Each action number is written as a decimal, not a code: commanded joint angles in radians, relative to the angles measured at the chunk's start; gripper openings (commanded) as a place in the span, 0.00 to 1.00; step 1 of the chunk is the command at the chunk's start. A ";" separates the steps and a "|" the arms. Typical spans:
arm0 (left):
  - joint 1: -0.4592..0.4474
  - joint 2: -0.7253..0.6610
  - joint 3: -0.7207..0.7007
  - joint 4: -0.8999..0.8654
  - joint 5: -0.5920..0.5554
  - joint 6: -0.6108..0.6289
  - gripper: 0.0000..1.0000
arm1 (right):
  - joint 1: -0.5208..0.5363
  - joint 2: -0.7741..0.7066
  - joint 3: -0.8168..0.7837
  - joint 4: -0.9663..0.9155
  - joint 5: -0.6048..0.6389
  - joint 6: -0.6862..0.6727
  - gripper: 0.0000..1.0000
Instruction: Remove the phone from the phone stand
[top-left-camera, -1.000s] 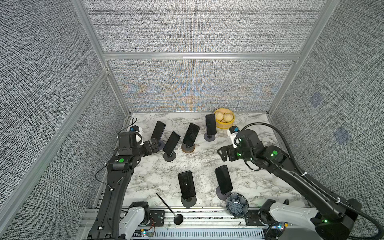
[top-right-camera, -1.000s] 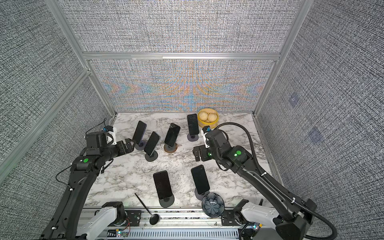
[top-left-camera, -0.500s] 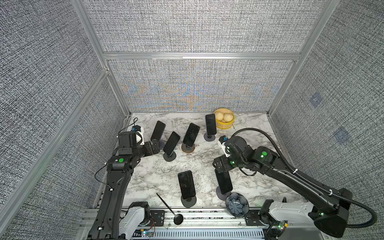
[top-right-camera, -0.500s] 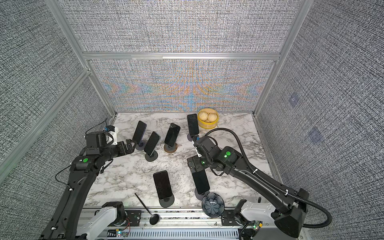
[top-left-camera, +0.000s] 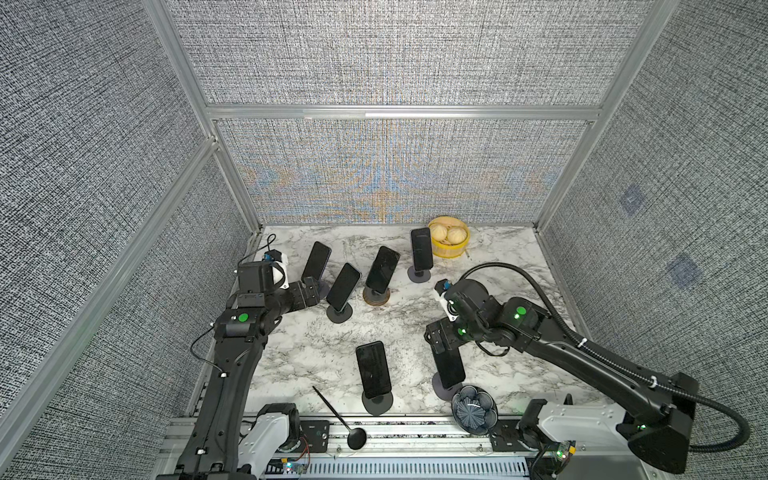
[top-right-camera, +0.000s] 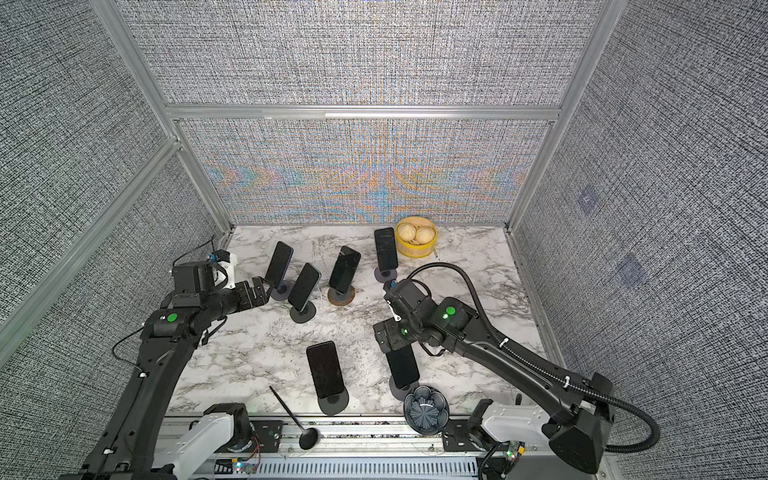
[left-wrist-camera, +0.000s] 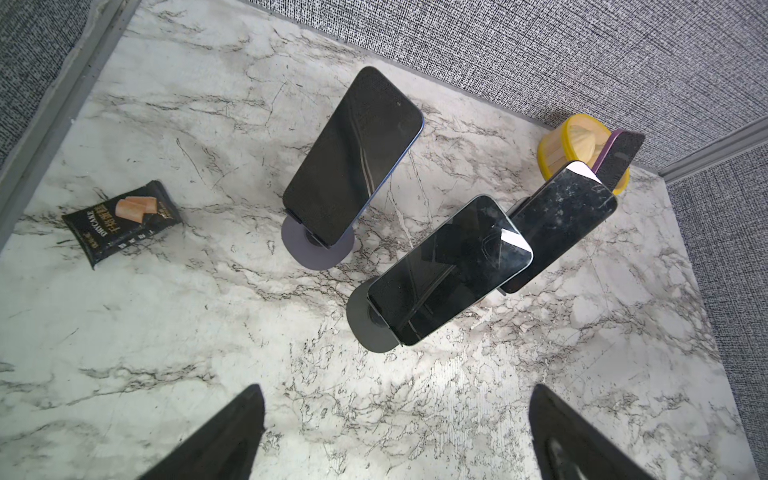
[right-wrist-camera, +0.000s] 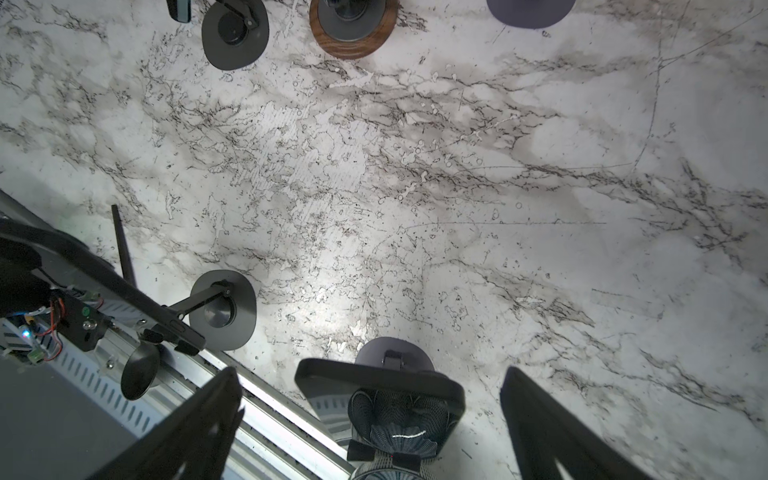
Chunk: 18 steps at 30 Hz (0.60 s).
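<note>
The grasp approach is in hand; the right gripper (right-wrist-camera: 372, 374) is poised above the phone (top-left-camera: 449, 368), which is seated on its phone stand (right-wrist-camera: 374, 352) near 5 o'clock on the desk (top-left-camera: 316, 345); its fingers (right-wrist-camera: 195, 428) are spread wide to either side of the top edge, nothing held; the left gripper (left-wrist-camera: 397, 399), near 10 o'clock, is likewise open and empty. Next, a slight descent, a closing and a straight lift appear to be called for.

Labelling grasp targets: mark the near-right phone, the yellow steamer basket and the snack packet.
Near-right phone (top-left-camera: 449, 368), in a top view, middle of its screen.
Yellow steamer basket (top-left-camera: 451, 250), in a top view, front wall.
Snack packet (left-wrist-camera: 122, 222), left wrist view, printed face.
</note>
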 joint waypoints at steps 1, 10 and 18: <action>-0.001 0.007 0.009 0.004 0.007 -0.011 0.99 | 0.006 -0.001 -0.022 0.018 -0.020 0.018 0.99; 0.000 0.035 0.001 0.027 0.012 -0.043 0.99 | 0.038 0.018 -0.064 0.031 0.033 0.067 0.96; 0.000 0.038 -0.002 0.037 0.016 -0.054 0.99 | 0.071 0.051 -0.073 0.025 0.112 0.111 0.88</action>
